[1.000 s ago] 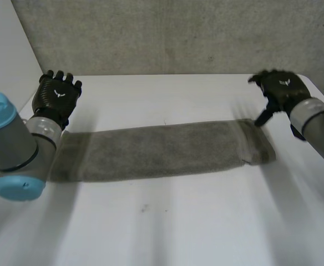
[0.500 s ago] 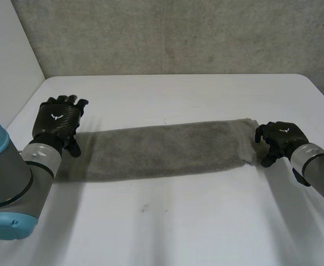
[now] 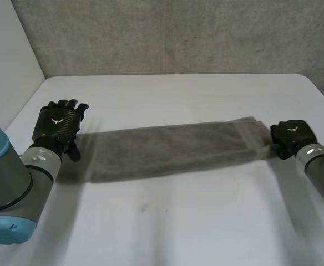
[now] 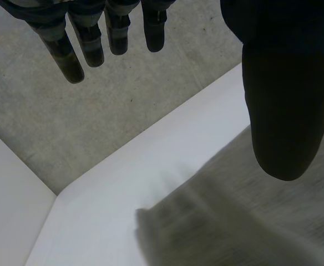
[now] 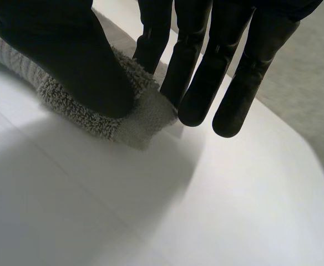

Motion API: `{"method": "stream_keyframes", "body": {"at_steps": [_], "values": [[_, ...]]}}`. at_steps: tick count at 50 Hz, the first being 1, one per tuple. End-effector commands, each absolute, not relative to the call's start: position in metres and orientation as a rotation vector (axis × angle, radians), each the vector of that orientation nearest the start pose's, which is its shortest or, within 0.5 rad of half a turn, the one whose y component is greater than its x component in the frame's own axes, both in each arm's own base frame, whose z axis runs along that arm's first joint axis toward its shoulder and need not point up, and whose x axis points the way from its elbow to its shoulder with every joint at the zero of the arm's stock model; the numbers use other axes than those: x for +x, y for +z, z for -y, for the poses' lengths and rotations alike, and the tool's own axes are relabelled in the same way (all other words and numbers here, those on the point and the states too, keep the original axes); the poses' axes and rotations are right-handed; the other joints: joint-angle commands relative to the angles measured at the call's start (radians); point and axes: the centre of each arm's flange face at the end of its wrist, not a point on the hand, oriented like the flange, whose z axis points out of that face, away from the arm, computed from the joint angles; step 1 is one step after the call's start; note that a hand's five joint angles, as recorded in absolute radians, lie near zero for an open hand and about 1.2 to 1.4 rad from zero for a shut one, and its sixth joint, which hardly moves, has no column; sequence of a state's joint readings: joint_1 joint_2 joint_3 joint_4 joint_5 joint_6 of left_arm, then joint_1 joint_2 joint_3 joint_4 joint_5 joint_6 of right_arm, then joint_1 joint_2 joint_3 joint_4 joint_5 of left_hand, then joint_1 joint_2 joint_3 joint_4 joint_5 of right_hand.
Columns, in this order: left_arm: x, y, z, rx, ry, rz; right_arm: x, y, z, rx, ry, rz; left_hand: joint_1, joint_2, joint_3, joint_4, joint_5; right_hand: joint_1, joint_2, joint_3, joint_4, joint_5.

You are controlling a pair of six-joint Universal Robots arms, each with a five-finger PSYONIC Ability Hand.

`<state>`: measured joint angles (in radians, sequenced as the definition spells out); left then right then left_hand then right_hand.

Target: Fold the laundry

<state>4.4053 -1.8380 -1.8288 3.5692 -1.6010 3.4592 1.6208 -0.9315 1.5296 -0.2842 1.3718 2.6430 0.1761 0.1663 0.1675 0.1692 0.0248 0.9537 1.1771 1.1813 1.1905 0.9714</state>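
Right wrist view: towel [image 5: 142, 119] end pinched between the thumb and straight fingers of the right hand [image 5: 67, 72].
The towel lies as a long folded strip across the white table [image 3: 206, 221], its other end just beside the left hand [image 4: 284, 111], whose fingers are straight and spread, thumb over the cloth, holding nothing. The pinch takes only the corner short of the fingertips, so a pull could probably slip it free. With the other end loose, dragging may slide the whole strip or skew its layers.
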Motion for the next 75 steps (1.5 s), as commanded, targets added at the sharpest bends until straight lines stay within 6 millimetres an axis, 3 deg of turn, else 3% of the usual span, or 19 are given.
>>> {"method": "stream_keyframes", "body": {"at_steps": [1, 7, 16, 19, 21, 27, 29, 31, 35, 37, 45, 52, 53, 54, 55, 56, 61, 65, 75], "values": [[-0.221, 0.186, 0.279, 0.672, -2.087, -2.203, 0.120, 0.126, 0.391, -0.996, -2.019, -2.660, -0.001, 0.009, 0.008, 0.006, -0.024, 0.443, 0.219, 0.215, 0.206, 0.250], [-0.222, 0.186, 0.278, 0.674, -2.088, -2.204, 0.083, 0.150, 0.404, -1.053, -2.149, -2.759, -0.001, 0.009, 0.008, 0.006, -0.024, 0.443, 0.219, 0.215, 0.206, 0.250], [-0.224, 0.186, 0.277, 0.681, -2.093, -2.203, 0.083, 0.184, 0.405, -1.040, -2.305, -2.679, -0.001, 0.009, 0.008, 0.006, -0.024, 0.443, 0.219, 0.215, 0.206, 0.250], [-0.224, 0.186, 0.276, 0.681, -2.092, -2.203, 0.111, 0.200, 0.397, -1.089, -2.362, -2.558, -0.001, 0.009, 0.008, 0.006, -0.024, 0.443, 0.219, 0.215, 0.206, 0.250], [-0.224, 0.186, 0.276, 0.681, -2.092, -2.203, 0.159, 0.214, 0.382, -1.159, -2.404, -2.360, -0.001, 0.009, 0.008, 0.006, -0.024, 0.443, 0.219, 0.215, 0.206, 0.250], [-0.223, 0.186, 0.274, 0.683, -2.087, -2.207, 0.223, 0.222, 0.355, -1.204, -2.438, -2.087, -0.001, 0.009, 0.008, 0.006, -0.024, 0.443, 0.219, 0.215, 0.206, 0.250], [-0.223, 0.187, 0.274, 0.681, -2.093, -2.203, 0.272, 0.225, 0.331, -1.250, -2.452, -1.856, -0.001, 0.009, 0.008, 0.006, -0.024, 0.443, 0.219, 0.215, 0.206, 0.250], [-0.222, 0.187, 0.274, 0.679, -2.094, -2.201, 0.297, 0.224, 0.317, -1.279, -2.451, -1.734, -0.001, 0.009, 0.008, 0.006, -0.024, 0.443, 0.219, 0.215, 0.206, 0.250], [-0.222, 0.186, 0.274, 0.680, -2.090, -2.204, 0.342, 0.215, 0.284, -1.345, -2.404, -1.519, -0.001, 0.009, 0.008, 0.006, -0.024, 0.443, 0.219, 0.215, 0.206, 0.250], [-0.222, 0.186, 0.274, 0.680, -2.090, -2.204, 0.378, 0.198, 0.249, -1.414, -2.298, -1.359, -0.001, 0.009, 0.008, 0.006, -0.024, 0.443, 0.219, 0.215, 0.206, 0.250], [-0.222, 0.184, 0.272, 0.686, -2.083, -2.212, 0.428, 0.136, 0.185, -1.513, -1.983, -1.256, -0.001, 0.009, 0.008, 0.006, -0.024, 0.443, 0.219, 0.215, 0.206, 0.250], [-0.223, 0.182, 0.271, 0.694, -2.076, -2.220, 0.428, 0.114, 0.171, -1.565, -1.855, -1.325, -0.001, 0.009, 0.008, 0.006, -0.024, 0.443, 0.219, 0.215, 0.206, 0.250], [-0.224, 0.179, 0.270, 0.700, -2.069, -2.225, 0.426, 0.117, 0.173, -1.556, -1.845, -1.345, -0.001, 0.009, 0.008, 0.006, -0.024, 0.118, -0.105, -0.110, -0.119, -0.074], [-0.225, 0.178, 0.268, 0.709, -2.065, -2.229, 0.426, 0.117, 0.173, -1.555, -1.845, -1.345, -0.001, 0.009, 0.008, 0.006, -0.024, 0.115, -0.109, -0.113, -0.122, -0.077], [-0.225, 0.178, 0.268, 0.709, -2.065, -2.229, 0.424, 0.125, 0.174, -1.533, -1.844, -1.363, -0.001, 0.009, 0.008, 0.006, -0.024, -0.618, -0.841, -0.845, -0.854, -0.810], [-0.226, 0.177, 0.267, 0.717, -2.066, -2.231, 0.421, 0.136, 0.175, -1.502, -1.843, -1.390, -0.001, 0.009, 0.008, 0.006, -0.024, -0.779, -1.003, -1.007, -1.016, -0.971], [-0.233, 0.178, 0.262, 0.747, -2.085, -2.232, 0.408, 0.162, 0.188, -1.386, -1.863, -1.498, -0.001, 0.009, 0.008, 0.006, -0.024, -0.779, -1.003, -1.007, -1.016, -0.971], [-0.246, 0.186, 0.257, 0.784, -2.138, -2.210, 0.359, 0.183, 0.225, -1.086, -1.809, -1.832, -0.001, 0.009, 0.008, 0.006, -0.024, -0.779, -1.003, -1.007, -1.016, -0.971], [-0.276, 0.188, 0.245, 0.897, -2.203, -2.197, 0.283, 0.147, 0.262, -0.794, -1.596, -2.248, -0.001, 0.009, 0.008, 0.006, -0.024, -0.779, -1.003, -1.007, -1.016, -0.971]]}}
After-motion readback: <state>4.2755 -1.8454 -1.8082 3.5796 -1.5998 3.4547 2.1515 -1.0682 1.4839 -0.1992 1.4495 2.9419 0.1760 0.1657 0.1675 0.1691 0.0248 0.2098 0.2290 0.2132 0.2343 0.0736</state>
